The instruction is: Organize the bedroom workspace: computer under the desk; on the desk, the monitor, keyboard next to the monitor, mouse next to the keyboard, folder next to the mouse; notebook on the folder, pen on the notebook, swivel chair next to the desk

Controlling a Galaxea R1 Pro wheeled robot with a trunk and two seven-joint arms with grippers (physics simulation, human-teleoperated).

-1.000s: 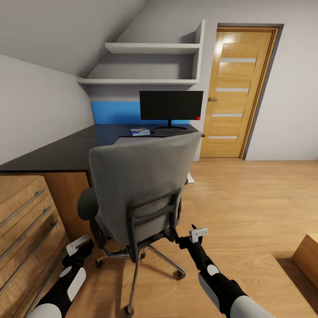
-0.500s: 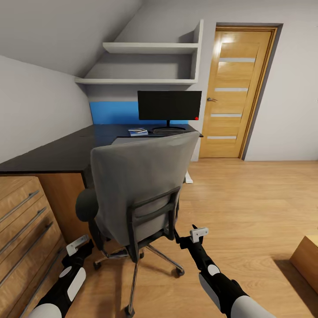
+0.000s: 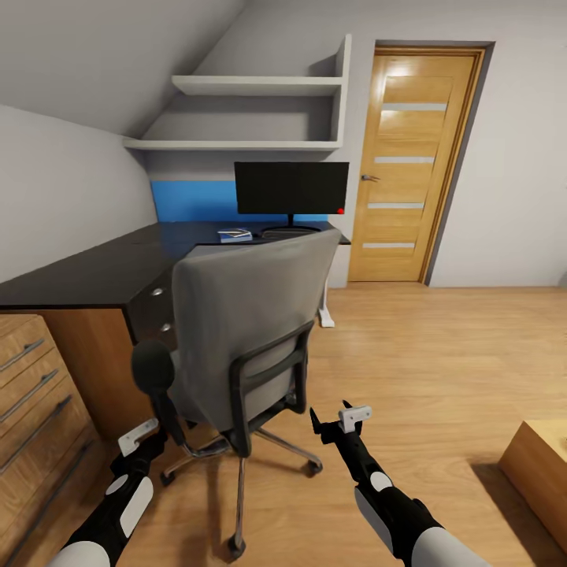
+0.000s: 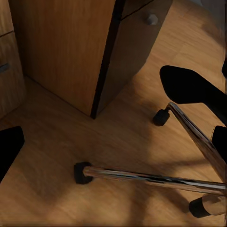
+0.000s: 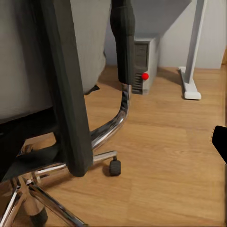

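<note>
Behind the chair (image 3: 244, 323); step in hand, by my judgement, is already shifting the chair. Seat itself is hidden by the grey backrest, so no folder can be confirmed there.

To do it well: keep both arms low and apart, steer clear of the chrome legs and castors, and guide the chair rather than pushing the backrest blind. Contact with the frame rolls the chair.

Right pincer (image 3: 340, 419), lower centre of the head view, sits just right of the chair's black back frame, near but apart. Left pincer (image 3: 140, 435), lower left, is beside the left armrest, near the base. Both hold nothing; whether the fingers are parted or closed I cannot tell.

Surface (image 3: 110, 268) runs along the left middle of the frame. Monitor (image 3: 291, 187) stands at its far end, upper centre, well apart from both pincers. Computer (image 5: 144, 64), red light showing, sits on the floor under the surface in the right wrist view, beyond the chair.
</note>
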